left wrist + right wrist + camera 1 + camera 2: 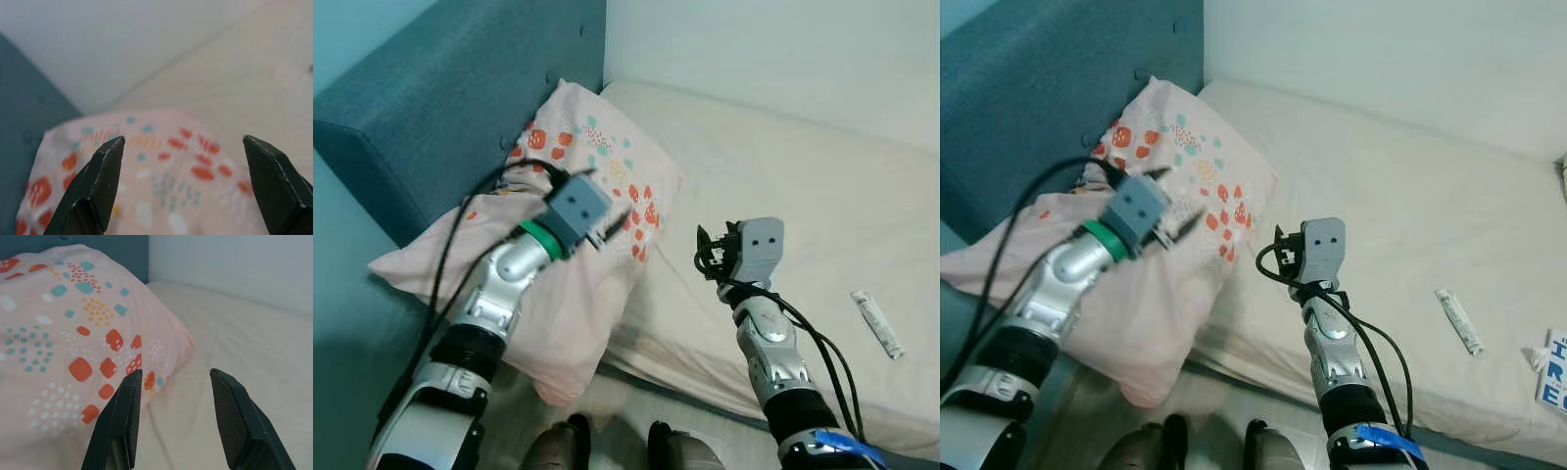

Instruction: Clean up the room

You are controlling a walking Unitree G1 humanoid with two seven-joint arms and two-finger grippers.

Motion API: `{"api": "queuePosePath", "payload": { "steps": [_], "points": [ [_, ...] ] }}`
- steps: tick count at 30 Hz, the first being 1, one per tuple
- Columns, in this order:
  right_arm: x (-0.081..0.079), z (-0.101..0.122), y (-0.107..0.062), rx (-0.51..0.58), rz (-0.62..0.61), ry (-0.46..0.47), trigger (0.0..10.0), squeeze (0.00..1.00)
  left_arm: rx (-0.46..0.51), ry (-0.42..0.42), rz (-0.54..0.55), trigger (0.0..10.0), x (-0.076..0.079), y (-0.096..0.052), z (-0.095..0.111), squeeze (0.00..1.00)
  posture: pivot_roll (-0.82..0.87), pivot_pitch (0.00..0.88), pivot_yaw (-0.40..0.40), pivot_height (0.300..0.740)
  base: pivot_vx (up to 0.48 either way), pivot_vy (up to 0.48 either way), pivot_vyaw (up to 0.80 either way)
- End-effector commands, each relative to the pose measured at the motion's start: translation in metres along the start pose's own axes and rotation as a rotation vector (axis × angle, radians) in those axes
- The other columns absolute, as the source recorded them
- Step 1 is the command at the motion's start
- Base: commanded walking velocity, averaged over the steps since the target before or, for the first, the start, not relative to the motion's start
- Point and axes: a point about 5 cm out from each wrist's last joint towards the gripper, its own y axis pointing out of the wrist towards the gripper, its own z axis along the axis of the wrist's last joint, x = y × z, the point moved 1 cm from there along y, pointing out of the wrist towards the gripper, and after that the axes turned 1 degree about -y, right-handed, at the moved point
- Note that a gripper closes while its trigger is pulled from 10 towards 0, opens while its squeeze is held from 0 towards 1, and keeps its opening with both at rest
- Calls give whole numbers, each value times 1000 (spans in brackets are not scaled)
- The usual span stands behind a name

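Now, per label:
Left claw (pixel 612 217): spread wide, held over pillow (pixel 558 284), apparently lined up for a grab.
Right claw (pixel 173 423): spread, nothing held, aimed at pillow edge.
Pillow: patterned, slumped against headboard (pixel 431 108), corner hanging off bed (pixel 803 206); prob. to be straightened.
Tube (pixel 878 324): loose on mattress, well apart.
Room: pale wall, blue headboard.

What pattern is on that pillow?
Pale pink pillow with red, teal and orange patches; clearest from right wrist.

Bare mattress (pixel 783 176) lies open; pillow (pixel 578 196) and headboard (pixel 440 108) block the left.
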Motion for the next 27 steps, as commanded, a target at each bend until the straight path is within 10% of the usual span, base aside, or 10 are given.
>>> {"api": "queuePosePath", "payload": {
  "steps": [1,18,20,21,24,27],
  "points": [
    [4,-7,-5,-20,-16,14,10000,0,-56,63,50,10000,-9,2,-8,1000,9,128,3,740,0,0,0],
    [-7,-18,-12,-78,92,42,10000,0,-359,61,160,10000,-42,-1,-44,1000,-3,136,24,740,0,0,0],
    [-15,-24,-17,-120,176,24,10000,0,-401,27,171,10000,-43,-6,-52,906,-8,137,25,740,0,0,0],
    [-25,-32,-23,-167,284,-7,10000,0,-429,5,189,10000,-45,-10,-57,239,-13,137,25,740,0,0,0],
    [-40,-42,-33,-236,446,-55,10000,0,-456,-15,221,10000,-50,-15,-63,0,-13,137,23,740,0,0,0],
    [-50,-48,-43,-283,569,-83,10000,0,-479,-27,267,10000,-58,-20,-66,0,-16,134,20,740,0,0,0]
  ]
}}
